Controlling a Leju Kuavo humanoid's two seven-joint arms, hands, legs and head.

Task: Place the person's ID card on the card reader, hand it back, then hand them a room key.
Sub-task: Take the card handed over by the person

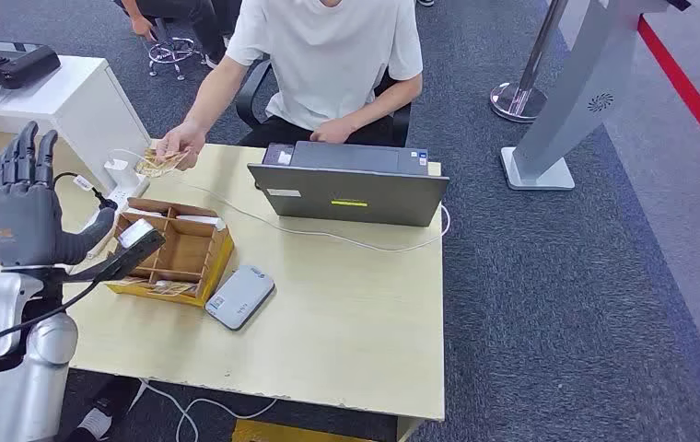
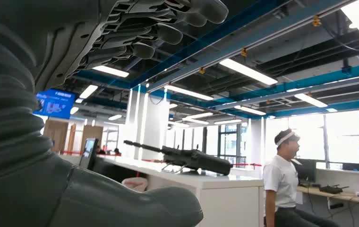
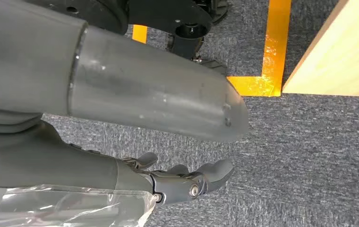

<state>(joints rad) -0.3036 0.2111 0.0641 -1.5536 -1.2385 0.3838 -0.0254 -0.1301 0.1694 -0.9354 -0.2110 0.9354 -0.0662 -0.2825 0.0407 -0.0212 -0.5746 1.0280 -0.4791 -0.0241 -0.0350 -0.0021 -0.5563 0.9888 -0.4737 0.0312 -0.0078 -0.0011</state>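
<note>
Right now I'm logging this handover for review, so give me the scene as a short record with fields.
left hand: raised above the table's left side, fingers apart, holding nothing
right hand: hanging over the carpet, holding nothing
person's hand: holds cards at the table's far edge
card reader: flat on the table, nothing on it
wooden box: beside the reader

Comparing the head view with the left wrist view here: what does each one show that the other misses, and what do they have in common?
Head view alone: the pale wooden desk, the grey flat card reader, the compartmented wooden card box, the grey open laptop, and the seated person's hand holding cards over the desk's far edge.

Left wrist view alone: the ceiling with its strip lights, a white counter and a seated person in a white shirt.

Both: the raised grey left hand, fingers apart, holding nothing.
</note>
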